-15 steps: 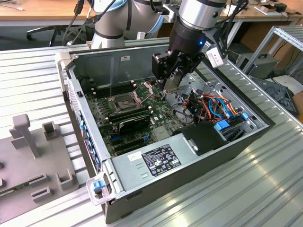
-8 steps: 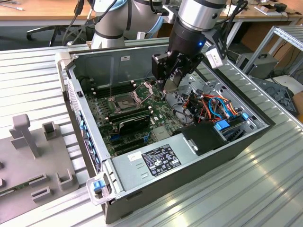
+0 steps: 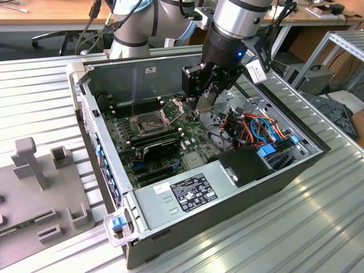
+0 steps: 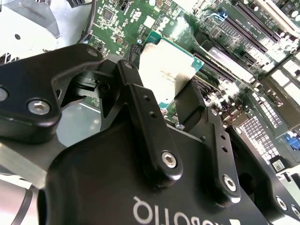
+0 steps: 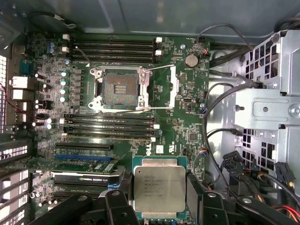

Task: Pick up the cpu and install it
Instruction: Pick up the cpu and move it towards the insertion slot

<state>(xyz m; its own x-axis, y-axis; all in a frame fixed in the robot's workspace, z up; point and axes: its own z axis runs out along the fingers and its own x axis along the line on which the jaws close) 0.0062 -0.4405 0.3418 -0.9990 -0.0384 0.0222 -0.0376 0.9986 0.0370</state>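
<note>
My gripper hangs over the open computer case, above the motherboard's right part in the exterior view. It is shut on the cpu, a flat square chip with a silver-grey top on a green edge, clamped between the two black fingers. The second wrist view shows the cpu from the side, lifted off the board and tilted. The cpu socket lies bare, its metal frame swung open beside it. In the first wrist view the socket is apart from the held chip, across a bank of memory slots.
Black memory slots flank the socket on both sides. A dark expansion card sits close to the gripper. A metal drive cage and loose cables fill one side of the case. A grey fixture lies outside it.
</note>
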